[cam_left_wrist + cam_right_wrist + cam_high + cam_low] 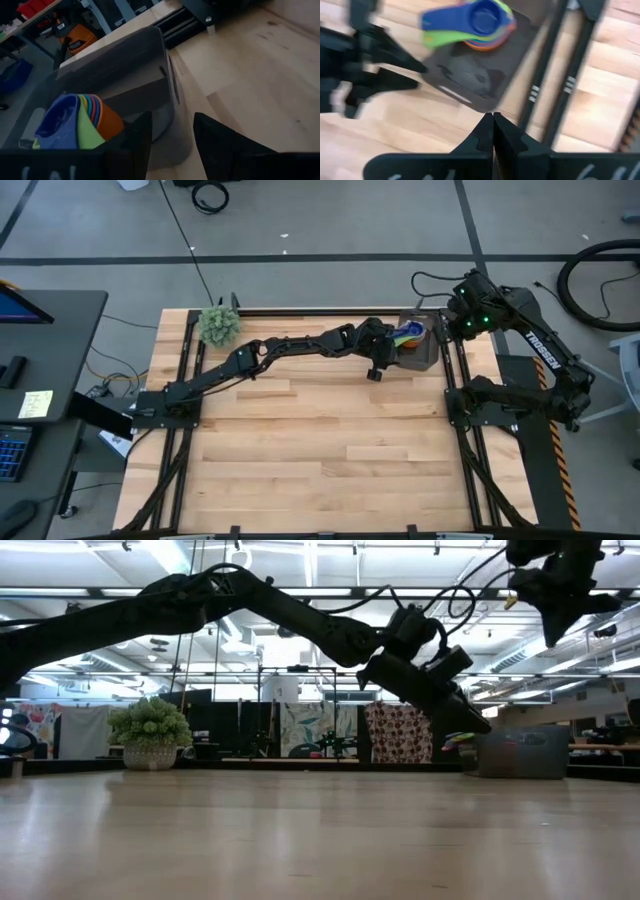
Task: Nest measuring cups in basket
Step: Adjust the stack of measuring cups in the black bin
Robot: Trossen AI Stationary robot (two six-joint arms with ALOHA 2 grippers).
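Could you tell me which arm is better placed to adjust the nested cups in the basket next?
Probably left: its open claw sits right beside the basket holding the nested measuring cups, while the right claw is shut and hangs above.

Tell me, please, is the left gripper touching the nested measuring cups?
Apart. The left wrist view shows the open left gripper empty, with the measuring cups sitting beyond its fingertips in the basket.

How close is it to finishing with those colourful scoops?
Nearly done, it seems. The measuring cups sit stacked one inside another in the basket, a dark blue one on top. I can't count them all, but no cup shows loose on the table. The left gripper is open and empty beside the basket; the right gripper hangs shut above it. Only pulling away looks left.
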